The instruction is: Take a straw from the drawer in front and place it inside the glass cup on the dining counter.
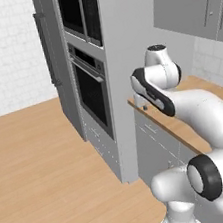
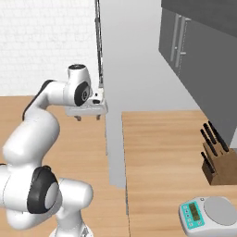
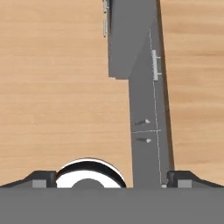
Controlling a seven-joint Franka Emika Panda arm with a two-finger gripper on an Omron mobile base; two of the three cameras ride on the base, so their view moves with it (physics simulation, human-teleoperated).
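My gripper (image 2: 88, 116) hangs open above the front edge of the wood-topped wall counter (image 2: 162, 152), fingers pointing down with nothing between them. In the hand view the gripper (image 3: 112, 178) looks straight down the grey cabinet fronts. A drawer front (image 3: 146, 65) with a small bar handle (image 3: 154, 64) is shut, as is the drawer row (image 1: 151, 127) under the counter edge. The straw is hidden. The glass cup and the dining counter are out of view.
A tall grey tower with a dark-glass oven (image 1: 91, 93) stands just left of the counter. A knife block (image 2: 214, 159) and a kitchen scale (image 2: 206, 214) sit on the counter at the right. Grey wall cabinets (image 2: 190, 41) hang above. Open wood floor (image 1: 41, 169) lies to the left.
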